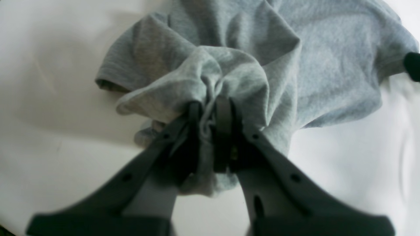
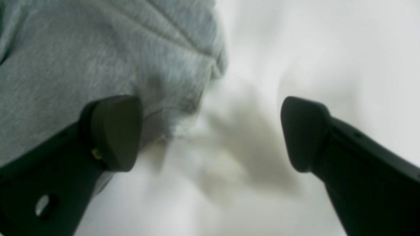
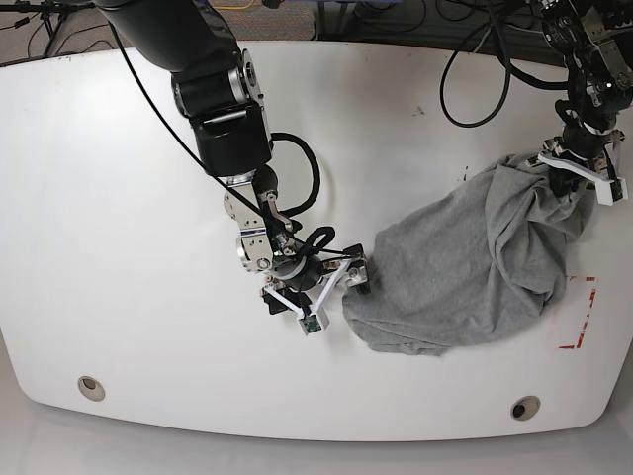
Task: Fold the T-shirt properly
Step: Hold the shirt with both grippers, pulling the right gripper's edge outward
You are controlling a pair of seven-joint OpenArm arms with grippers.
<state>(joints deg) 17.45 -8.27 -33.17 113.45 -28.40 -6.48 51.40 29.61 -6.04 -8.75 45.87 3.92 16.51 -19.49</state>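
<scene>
**Shirt pinched at one end, other gripper spread wide beside it**

T-shirt (image 3: pixel 465 267) is lying crumpled on the white table (image 3: pixel 129 198), in the right half of the base view, w/ its lower edge reaching toward the bottom centre and its upper part rising to the upper right of the frame. There the left gripper (image 3: pixel 577 170) is clamping a bunch of the grey fabric; in the left wrist view the two dark fingers (image 1: pixel 223 131) are standing almost together at the centre of the frame, w/ a gathered fold of cloth squeezed between them and more cloth spreading toward the upper right. A sleeve opening is showing at the left of that view.

Right gripper (image 3: pixel 321 287) is sitting low at the centre of the base view, just beside the left edge of the shirt. Its jaws are standing wide apart and holding nothing. In the right wrist view one fingertip (image 2: pixel 113 131) is lying over the grey cloth at the left of the frame, the other fingertip is over bare table at the right; contact w/ the fabric I cannot tell, the view is blurred.

A red marking (image 3: pixel 582 315) is showing on the table at the right, near the shirt's edge.
</scene>
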